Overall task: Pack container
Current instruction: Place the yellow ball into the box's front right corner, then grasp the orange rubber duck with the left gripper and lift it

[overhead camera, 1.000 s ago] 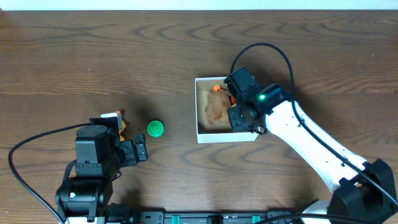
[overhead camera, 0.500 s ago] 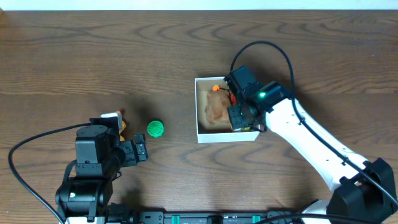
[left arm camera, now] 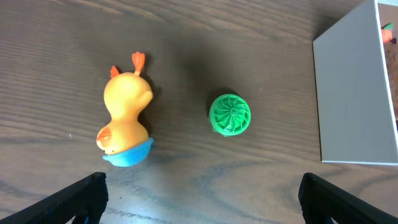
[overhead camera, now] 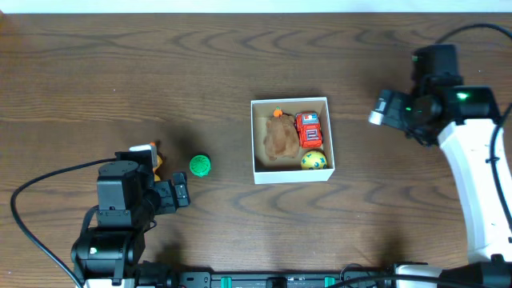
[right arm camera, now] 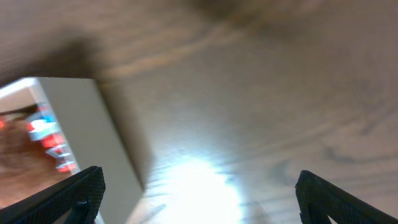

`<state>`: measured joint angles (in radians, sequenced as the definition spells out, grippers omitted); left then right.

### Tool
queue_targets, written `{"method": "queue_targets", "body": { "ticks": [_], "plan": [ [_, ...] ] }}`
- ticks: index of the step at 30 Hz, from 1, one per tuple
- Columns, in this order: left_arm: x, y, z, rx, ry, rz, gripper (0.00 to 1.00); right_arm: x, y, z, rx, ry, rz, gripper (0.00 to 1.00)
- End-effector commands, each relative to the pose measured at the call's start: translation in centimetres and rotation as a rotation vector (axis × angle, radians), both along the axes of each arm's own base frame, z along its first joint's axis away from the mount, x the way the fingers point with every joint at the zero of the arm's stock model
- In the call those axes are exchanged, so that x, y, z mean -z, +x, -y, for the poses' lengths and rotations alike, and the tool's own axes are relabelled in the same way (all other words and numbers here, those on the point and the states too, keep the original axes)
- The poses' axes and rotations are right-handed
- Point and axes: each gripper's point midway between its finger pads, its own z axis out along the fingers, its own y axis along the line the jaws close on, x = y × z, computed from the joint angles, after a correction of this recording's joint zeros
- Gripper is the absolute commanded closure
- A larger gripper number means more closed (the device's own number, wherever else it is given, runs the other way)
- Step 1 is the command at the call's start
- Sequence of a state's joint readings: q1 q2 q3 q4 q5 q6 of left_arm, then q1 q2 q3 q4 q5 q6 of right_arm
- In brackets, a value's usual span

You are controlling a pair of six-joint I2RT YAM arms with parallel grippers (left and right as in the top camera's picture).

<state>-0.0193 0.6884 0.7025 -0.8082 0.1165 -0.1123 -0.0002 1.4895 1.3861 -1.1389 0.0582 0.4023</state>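
The container (overhead camera: 292, 178) sits near the middle of the wooden table (overhead camera: 120, 72), open side up, with its white walls square to the table edges. Three toys lie in it. A brown plush toy (overhead camera: 278, 138) fills the 9 o'clock half, with a small orange bit at its 12 o'clock end. A red truck (overhead camera: 308, 130) is in the 1 o'clock corner and a yellow ball (overhead camera: 314, 160) with green spots in the 5 o'clock corner.

The right gripper (overhead camera: 384, 109) hangs over bare wood at about 2 o'clock from the container, well apart from it. In its own blurred wrist view the fingers stand wide apart at the lower corners with nothing between them, and the container's wall (right arm camera: 115, 143) shows at 9 o'clock.

The left gripper (overhead camera: 180, 194) is at about 8 o'clock from the container, near the table's front edge, also spread wide and holding nothing (left arm camera: 199, 202). Ahead of it lie two toys, apart from each other. One is a ridged green ball (left arm camera: 230, 114) and the other, at 9 o'clock from that, is a yellow duck (left arm camera: 124, 121) with a blue base. The container's outer wall (left arm camera: 348, 93) is at 3 o'clock from the green ball.
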Motion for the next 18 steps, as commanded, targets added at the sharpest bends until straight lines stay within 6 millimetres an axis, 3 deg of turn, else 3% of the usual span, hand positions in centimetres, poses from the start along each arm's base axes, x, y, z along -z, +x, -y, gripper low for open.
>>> {"method": "queue_targets", "body": {
  "ticks": [1,4,6,12,18],
  "plan": [
    [-2.6,0.9,-1.8,-0.097,0.021,0.041,0.02,2.7,-1.5,0.9,-0.01,0.02,-0.094,0.01],
    [-3.0,1.8,-3.2,-0.158,0.024,0.003,0.02,4.3,-2.4,1.3,0.002,0.022,-0.132,0.01],
    [-2.0,2.5,-4.5,-0.207,0.023,-0.055,0.02,5.3,-2.7,1.2,-0.014,0.019,-0.147,0.01],
    [3.8,4.2,-7.4,-0.303,0.002,-0.278,0.02,6.5,-3.4,1.2,-0.018,0.019,-0.17,0.01],
    [9.0,5.8,-7.9,-0.304,-0.009,-0.418,0.02,6.5,-3.2,1.2,-0.018,0.019,-0.165,0.01]
  ]
}}
